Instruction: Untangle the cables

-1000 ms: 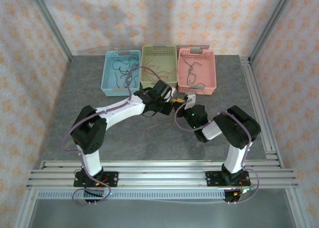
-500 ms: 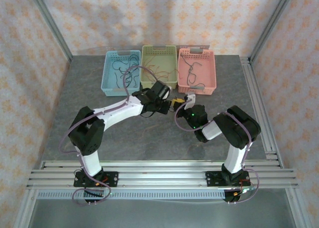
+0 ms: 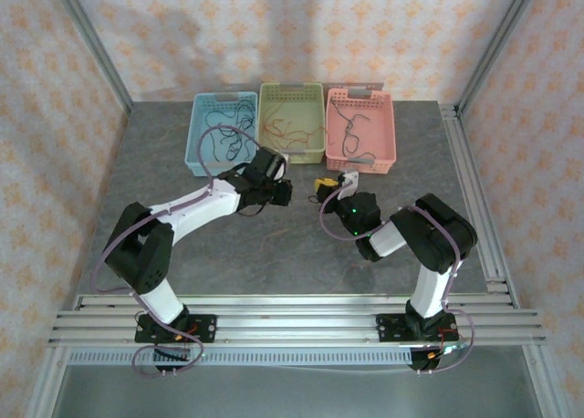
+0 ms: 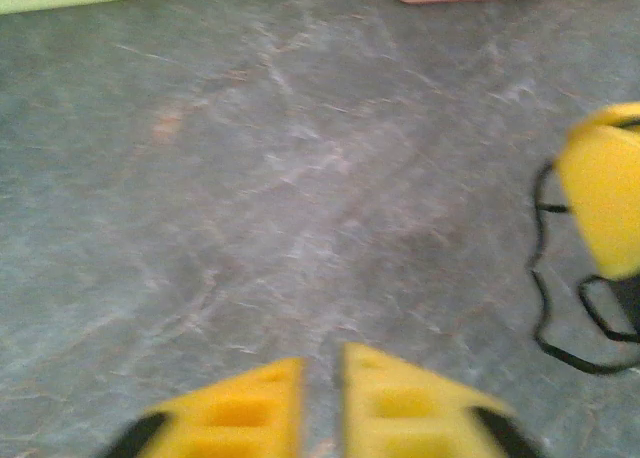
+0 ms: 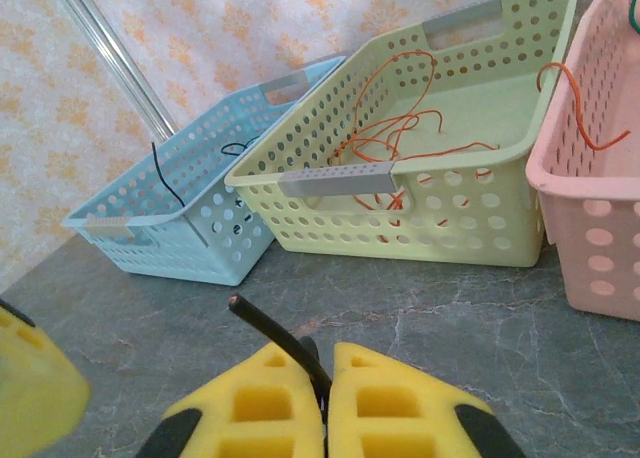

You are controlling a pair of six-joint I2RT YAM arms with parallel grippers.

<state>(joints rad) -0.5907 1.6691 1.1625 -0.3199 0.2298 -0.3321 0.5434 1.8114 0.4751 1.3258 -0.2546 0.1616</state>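
A black cable [image 5: 268,330] is being gripped by the right gripper [image 5: 325,383], whose yellow pads are pressed together on it. In the right wrist view, the cable's short free end is sticking out up and to the left from between the pads. In the left wrist view, the rest of the cable is hanging in loose black loops at the right edge of the frame, just below the right gripper's yellow finger [image 4: 603,203].

The left gripper [image 4: 322,378] is being held only slightly parted at the bottom of that frame. Nothing is being grasped, and only bare table [image 4: 250,178] shows through the slit.

From the left gripper, the loops lie ahead and to the right, near but apart, with their long run going roughly up and down the frame. The right gripper is therefore judged the nearer one, and the left would have to be swung right to take a second hold.

In the top view, open table is being left between the two grippers at the centre of the frame. Along the upper part, room is being closed off by a blue basket [image 5: 190,213], a green basket [image 5: 440,203] holding orange cables [image 5: 400,128], and a pink basket [image 5: 600,208], set side by side.
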